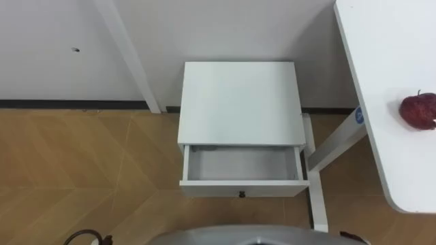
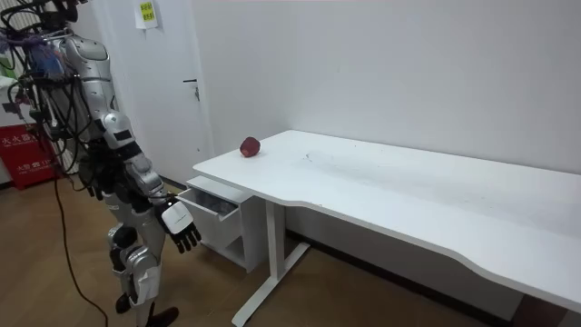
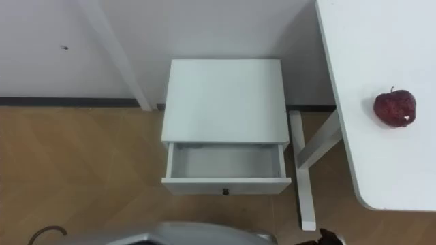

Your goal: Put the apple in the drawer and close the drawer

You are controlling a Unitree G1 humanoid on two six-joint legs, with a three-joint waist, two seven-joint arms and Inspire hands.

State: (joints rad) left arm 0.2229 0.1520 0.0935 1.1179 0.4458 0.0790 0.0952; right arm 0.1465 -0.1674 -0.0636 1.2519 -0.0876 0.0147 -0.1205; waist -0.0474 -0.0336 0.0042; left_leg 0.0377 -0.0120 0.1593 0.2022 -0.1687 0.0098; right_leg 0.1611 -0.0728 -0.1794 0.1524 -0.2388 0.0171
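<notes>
**Apple on the tabletop, drawer pulled open**

The fingers (image 2: 188, 240) of the right hand (image 2: 178, 222) are seen loose and a little bent in the room view, and nothing is held in them. The hand is held low in front of the robot's body, near the drawer front but not touching it. The robot is placed on the brown wooden floor (image 3: 82, 163), facing a small white square cabinet (image 3: 223, 99). The cabinet is set against the white wall (image 3: 204, 27). Its white drawer (image 3: 226, 163) is pulled out toward the robot, and its pale grey bottom can be seen. A small dark round knob (image 3: 225, 192) is fixed in the middle of the drawer front. A white table leg (image 3: 315, 146) is found just beside the cabinet, on the robot's right. Above it, the big white tabletop (image 3: 368, 41) is seen. The dark red round apple (image 3: 394, 107) is laid on the tabletop, near its end, well apart from the drawer.
</notes>
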